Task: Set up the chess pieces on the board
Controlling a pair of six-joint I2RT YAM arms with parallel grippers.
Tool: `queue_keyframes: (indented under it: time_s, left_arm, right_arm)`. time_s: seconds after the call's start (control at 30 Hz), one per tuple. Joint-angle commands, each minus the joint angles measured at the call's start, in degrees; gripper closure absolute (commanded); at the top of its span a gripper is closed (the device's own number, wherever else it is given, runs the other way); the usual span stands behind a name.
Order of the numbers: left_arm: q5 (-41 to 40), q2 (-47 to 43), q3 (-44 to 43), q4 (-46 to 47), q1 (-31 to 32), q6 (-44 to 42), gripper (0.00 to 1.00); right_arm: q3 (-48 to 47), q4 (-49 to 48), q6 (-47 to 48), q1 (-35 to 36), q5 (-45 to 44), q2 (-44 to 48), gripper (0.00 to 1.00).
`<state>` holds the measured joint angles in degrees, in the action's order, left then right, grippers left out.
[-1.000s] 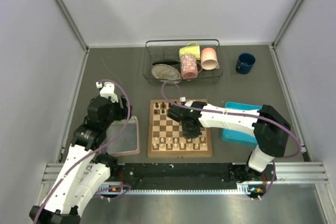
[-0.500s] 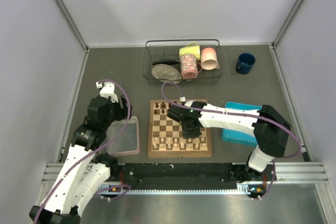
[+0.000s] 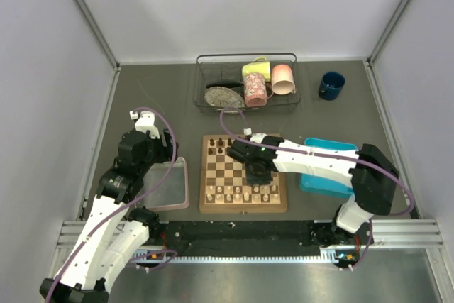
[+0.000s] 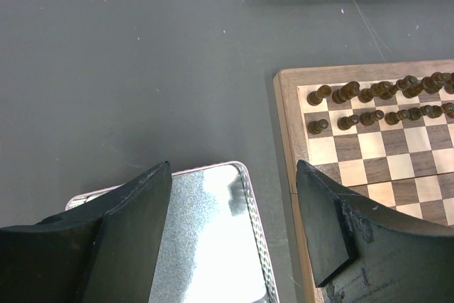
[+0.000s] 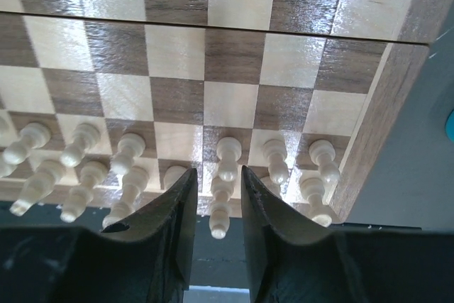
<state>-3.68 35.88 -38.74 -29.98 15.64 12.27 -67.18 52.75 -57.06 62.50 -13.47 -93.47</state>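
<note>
The board (image 3: 206,206) lies in front of my arms, with dark chess pieces (image 3: 216,147) on its far rows and cream chess pieces (image 3: 225,192) on its near rows. My right gripper (image 3: 257,174) hovers low over the near right part of the board (image 5: 234,54). In the right wrist view this gripper (image 5: 216,177) is open, and a cream pawn (image 5: 227,154) and the taller cream piece (image 5: 220,209) behind it stand free between its fingers. My left gripper (image 4: 234,175) is open and empty above the clear pinkish tray (image 4: 206,246), left of the dark pieces (image 4: 376,97).
A wire basket (image 3: 206,69) with mugs and a plate stands behind the board. A dark blue mug (image 3: 330,85) sits at the back right. A blue tray (image 3: 323,181) lies right of the board, under my right arm. The pinkish tray (image 3: 167,184) lies left of the board.
My right gripper's jaws have parted over the cream pieces on the near rows. The left arm has not moved.
</note>
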Motion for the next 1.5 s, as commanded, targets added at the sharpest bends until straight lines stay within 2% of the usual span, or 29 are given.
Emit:
queue_keyframes:
  time_s: [0.0, 0.07, 0.17, 0.2, 0.27, 0.33, 0.43, 0.47, 0.57, 0.73, 0.9, 1.07, 1.37, 1.47]
  left_arm:
    - [0.2, -0.4, 0.3, 3.0, 0.2, -0.4, 0.25]
    - [0.2, -0.3, 0.3, 3.0, 0.2, -0.4, 0.25]
    - [0.3, -0.2, 0.3, 3.1, 0.2, -0.4, 0.25]
    - [0.4, -0.2, 0.3, 3.1, 0.2, -0.4, 0.25]
    - [0.4, -0.1, 0.3, 3.0, 0.2, -0.4, 0.25]
    - [0.4, -0.1, 0.3, 3.0, 0.2, -0.5, 0.25]
    - [0.3, -0.1, 0.3, 3.0, 0.2, -0.4, 0.25]
    - [0.3, -0.2, 0.3, 3.0, 0.2, -0.4, 0.25]
    - [0.4, -0.3, 0.3, 3.1, 0.2, -0.4, 0.25]
    - [0.5, -0.3, 0.3, 3.0, 0.3, -0.4, 0.25]
    - [0.4, -0.3, 0.3, 3.0, 0.4, -0.5, 0.25]
    - [0.3, -0.4, 0.3, 3.0, 0.4, -0.4, 0.25]
    - [0.1, -0.5, 0.4, 3.0, 0.4, -0.4, 0.25]
    - [0.1, -0.4, 0.3, 3.0, 0.4, -0.4, 0.25]
  right_arm:
    - [-2.3, 0.2, 0.2, -1.4, -2.9, 7.9, 0.69]
    - [-0.9, 1.4, 0.2, -3.6, -4.9, 13.6, 0.68]
    - [2.6, 4.5, 0.0, -10.9, -7.1, 22.3, 0.66]
    - [3.7, 5.1, 0.4, -16.7, -7.0, 24.1, 0.65]
    - [7.0, 5.8, 0.6, -22.3, -6.2, 28.8, 0.64]
    - [9.8, 5.7, 1.2, -30.5, -5.6, 30.8, 0.63]
    - [11.0, 5.4, 2.2, -38.4, -4.9, 31.5, 0.57]
    - [11.4, 5.3, 1.8, -39.9, -4.8, 31.6, 0.5]
    - [13.5, 3.4, -2.5, -45.7, -4.3, 33.3, 0.41]
    - [16.9, -1.1, -10.4, -54.7, -2.9, 36.5, 0.36]
    - [15.8, -3.2, -19.8, -58.2, -3.9, 33.1, 0.36]
    - [13.7, -5.3, -25.9, -59.4, -2.3, 24.2, 0.37]
    - [9.8, -9.5, -28.9, -60.0, -2.2, 12.2, 0.4]
    - [7.6, -9.5, -27.4, -60.1, -2.9, 8.2, 0.48]
